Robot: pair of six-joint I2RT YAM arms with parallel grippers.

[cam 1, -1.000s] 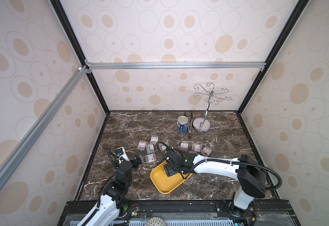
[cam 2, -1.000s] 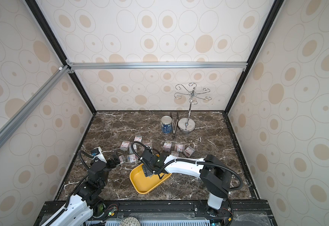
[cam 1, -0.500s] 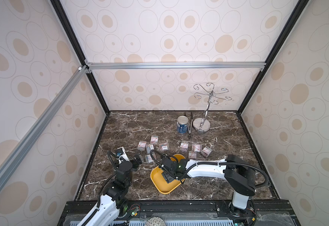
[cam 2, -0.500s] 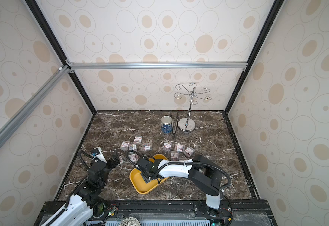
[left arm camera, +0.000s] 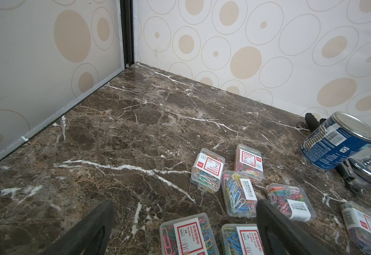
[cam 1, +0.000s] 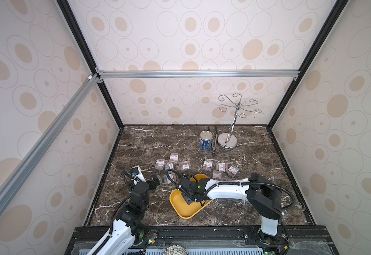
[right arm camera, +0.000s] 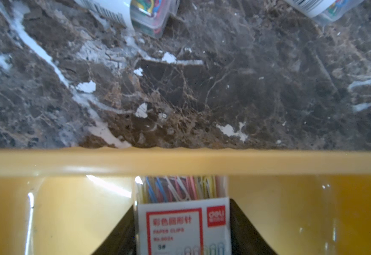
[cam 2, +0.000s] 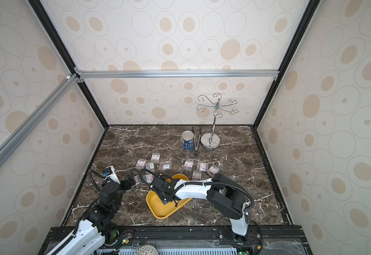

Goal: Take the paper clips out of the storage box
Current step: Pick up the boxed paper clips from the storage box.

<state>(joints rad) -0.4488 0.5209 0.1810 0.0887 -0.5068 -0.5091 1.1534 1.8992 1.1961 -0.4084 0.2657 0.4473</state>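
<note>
Dark marble tabletop fills the floor of a booth with beige-spotted walls. Near the front sits the yellow storage box. The right gripper is down inside it, its black fingers closed against both sides of one case of paper clips, close to the box's wall. The other cases lie scattered on the marble beyond the box. Beside them hangs the left gripper, jaws spread wide, holding nothing. A blue tin can and a chrome hook stand are at the back.

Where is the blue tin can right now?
In both top views the blue tin can stands toward the back wall, right of centre, beside the silver hook stand.
</note>
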